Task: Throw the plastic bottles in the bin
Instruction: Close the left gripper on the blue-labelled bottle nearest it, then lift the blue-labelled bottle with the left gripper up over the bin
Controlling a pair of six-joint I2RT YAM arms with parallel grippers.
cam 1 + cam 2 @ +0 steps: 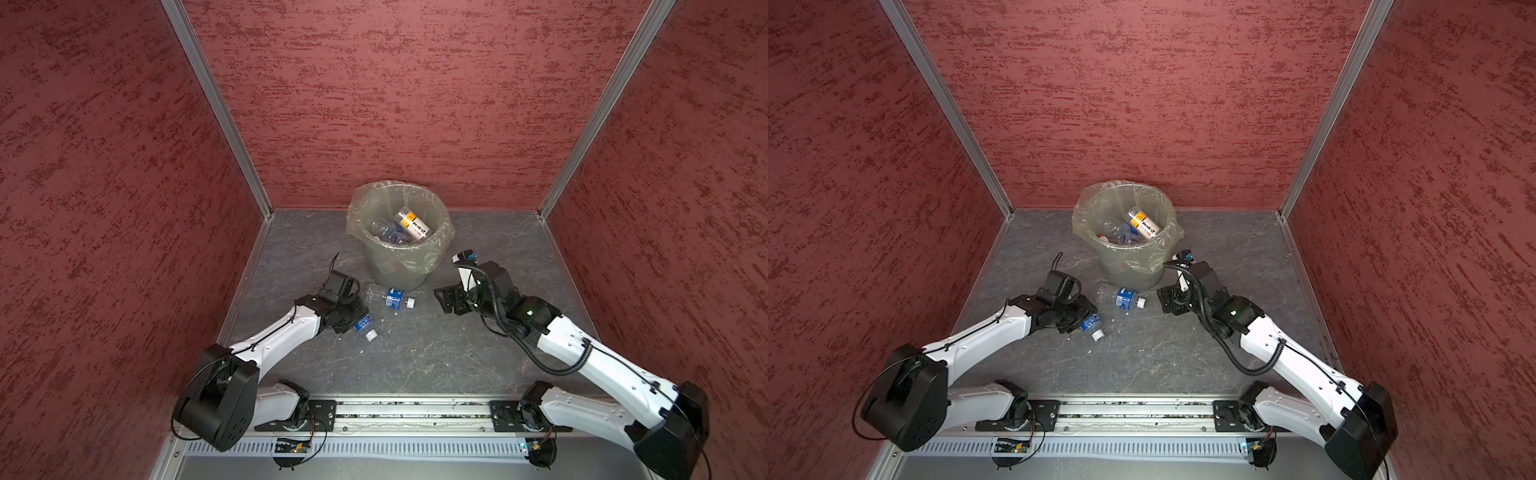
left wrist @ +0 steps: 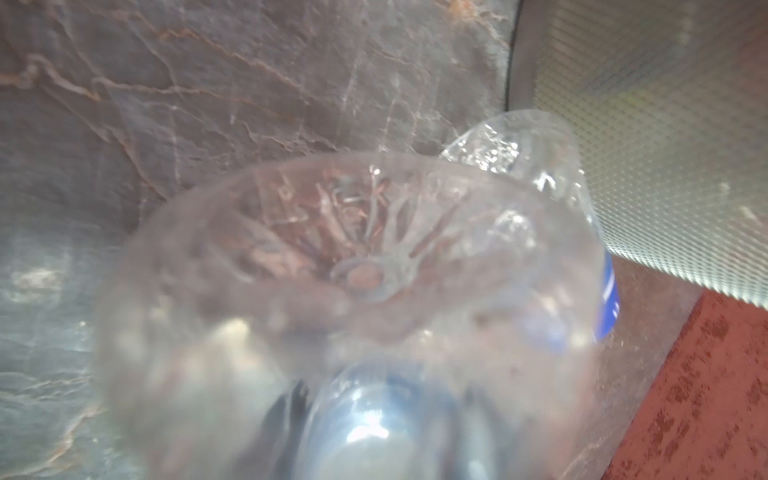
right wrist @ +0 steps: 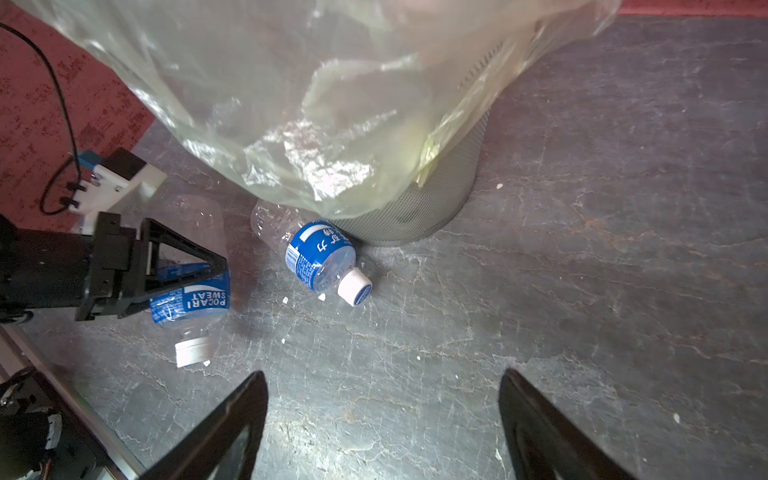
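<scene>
My left gripper (image 1: 353, 316) (image 1: 1079, 318) is shut on a clear plastic bottle (image 1: 364, 325) (image 1: 1091, 323) (image 3: 191, 301) with a blue label and a white cap, low over the floor. Its clear base (image 2: 353, 291) fills the left wrist view and hides the jaws there. A second blue-labelled bottle (image 1: 390, 297) (image 1: 1125, 298) (image 3: 322, 257) lies on the floor against the foot of the bin (image 1: 399, 268) (image 1: 1129, 268) (image 3: 436, 208). Several bottles (image 1: 411, 224) (image 1: 1144, 226) lie inside the bin. My right gripper (image 1: 442, 300) (image 1: 1163, 301) (image 3: 382, 373) stands open and empty, right of the lying bottle.
The bin's liner bag (image 3: 311, 124) hangs loosely over its side. Red walls (image 1: 124, 208) close in the grey marbled floor (image 1: 415, 353) on three sides. The arms' base rail (image 1: 415, 409) runs along the front edge.
</scene>
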